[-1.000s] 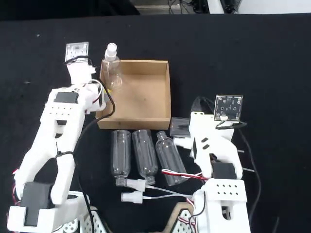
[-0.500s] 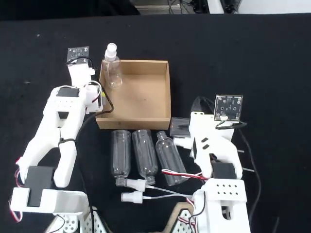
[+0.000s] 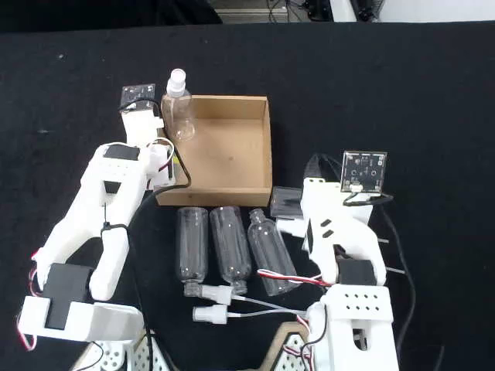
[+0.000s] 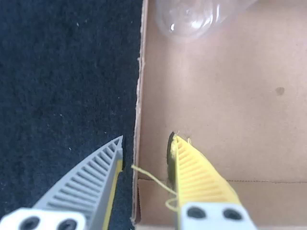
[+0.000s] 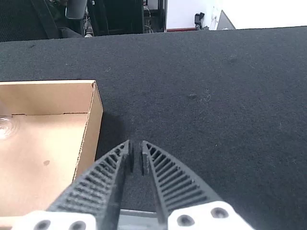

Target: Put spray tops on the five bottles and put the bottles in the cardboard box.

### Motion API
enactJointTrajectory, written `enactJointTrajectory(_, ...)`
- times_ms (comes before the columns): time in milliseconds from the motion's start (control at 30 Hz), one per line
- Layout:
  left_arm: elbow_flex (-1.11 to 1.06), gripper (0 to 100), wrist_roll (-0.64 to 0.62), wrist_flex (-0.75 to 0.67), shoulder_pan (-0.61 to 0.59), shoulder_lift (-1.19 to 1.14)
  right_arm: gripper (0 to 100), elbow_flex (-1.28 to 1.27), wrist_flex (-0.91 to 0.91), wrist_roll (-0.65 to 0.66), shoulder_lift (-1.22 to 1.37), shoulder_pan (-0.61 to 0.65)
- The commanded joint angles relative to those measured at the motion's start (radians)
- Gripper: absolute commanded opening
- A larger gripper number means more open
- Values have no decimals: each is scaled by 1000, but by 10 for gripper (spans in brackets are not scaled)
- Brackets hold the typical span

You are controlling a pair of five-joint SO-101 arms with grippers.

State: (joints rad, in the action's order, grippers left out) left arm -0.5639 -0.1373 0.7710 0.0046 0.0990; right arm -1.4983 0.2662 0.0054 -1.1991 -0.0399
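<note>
Straddled a wall of the cardboard box (image 4: pixel 140 86) with the left tool (image 4: pixel 145 148) apart, and held the right tool (image 5: pixel 135 153) nearly together over the desk (image 5: pixel 216 96).

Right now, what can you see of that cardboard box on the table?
The cardboard box is brown, shallow and open-topped, sitting flat on the black table. A clear bottle with a white spray top sits in one far corner. The left tool is open astride a side wall near a front corner, yellow finger inside, grey outside.
</note>
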Motion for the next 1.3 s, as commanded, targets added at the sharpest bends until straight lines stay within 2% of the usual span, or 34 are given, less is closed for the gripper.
enactJointTrajectory(0,7,134,-25,9,10,18,15,8,-23,0,-22,-5)
enactJointTrajectory(233,8,134,-28,71,36,18,15,8,-23,0,-22,-5)
enactJointTrajectory(767,7,134,-81,81,36,20,15,8,-23,0,-22,-5)
enactJointTrajectory(900,18,134,-81,130,38,21,15,8,-23,0,-22,-5)
enactJointTrajectory(1267,-61,134,-83,129,38,166,15,8,-23,0,-22,-5)
